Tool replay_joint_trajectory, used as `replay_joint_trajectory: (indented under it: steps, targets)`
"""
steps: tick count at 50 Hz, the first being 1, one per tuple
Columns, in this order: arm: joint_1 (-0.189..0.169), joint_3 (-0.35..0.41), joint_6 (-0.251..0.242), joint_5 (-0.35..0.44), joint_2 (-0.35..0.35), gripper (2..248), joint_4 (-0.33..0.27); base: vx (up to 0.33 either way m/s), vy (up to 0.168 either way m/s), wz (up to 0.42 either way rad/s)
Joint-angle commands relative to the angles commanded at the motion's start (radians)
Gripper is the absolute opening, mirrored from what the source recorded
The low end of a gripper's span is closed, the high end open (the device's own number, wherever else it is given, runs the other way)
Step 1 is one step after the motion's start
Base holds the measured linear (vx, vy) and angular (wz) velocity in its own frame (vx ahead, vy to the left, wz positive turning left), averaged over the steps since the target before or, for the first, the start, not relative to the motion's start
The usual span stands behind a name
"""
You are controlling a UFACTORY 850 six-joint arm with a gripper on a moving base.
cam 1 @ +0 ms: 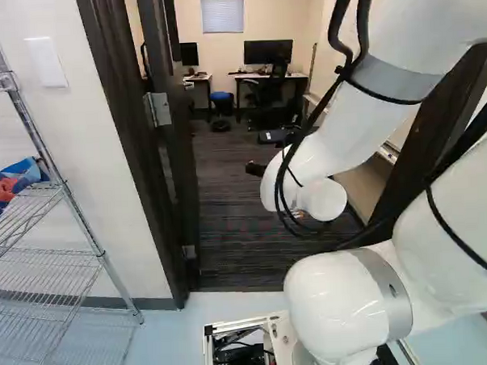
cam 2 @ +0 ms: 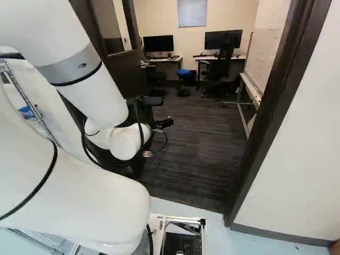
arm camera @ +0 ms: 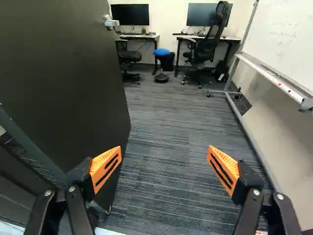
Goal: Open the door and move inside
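Note:
The dark door (cam 2: 125, 71) stands swung inward at the left of the doorway in the right base view, with its handle (cam 2: 144, 65) near the free edge. My gripper (cam 2: 156, 139) is in the doorway beside the door, partly hidden by the arm's wrist. In the wrist view the gripper (arm camera: 164, 167) is open, its orange pads wide apart with only carpet seen between them. The door (arm camera: 68, 63) fills the space beside and beyond one finger; whether they touch, I cannot tell. Its silver handle (arm camera: 111, 22) lies farther ahead, away from the fingers.
Dark door frame posts (cam 2: 271, 101) flank the opening. Inside are carpet (cam 2: 196, 149), a whiteboard on a wheeled stand (arm camera: 283, 39) along one wall, and desks, office chairs (arm camera: 203, 49) and a blue stool (arm camera: 162, 52) at the back. A wire rack (cam 1: 42, 199) stands outside, left of the doorway.

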Motion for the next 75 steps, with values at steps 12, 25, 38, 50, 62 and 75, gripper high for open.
replay_joint_trajectory:
  steps: [12, 25, 38, 50, 62, 75]
  targets:
    - [0.001, 0.015, 0.0, 0.002, 0.011, 247, 0.003, 0.0, 0.0, 0.0]
    - [0.001, 0.016, 0.0, 0.002, 0.012, 247, 0.004, 0.006, 0.001, 0.015]
    - [0.001, 0.016, 0.0, 0.002, 0.012, 247, 0.004, 0.101, -0.008, 0.005]
    - [0.001, 0.016, 0.0, 0.002, 0.012, 247, 0.004, 0.14, -0.027, -0.003]
    - [0.001, 0.016, 0.0, 0.002, 0.012, 247, 0.004, 0.162, -0.031, -0.014]
    - [0.001, 0.016, 0.0, 0.002, 0.012, 247, 0.004, 0.164, -0.003, -0.011]
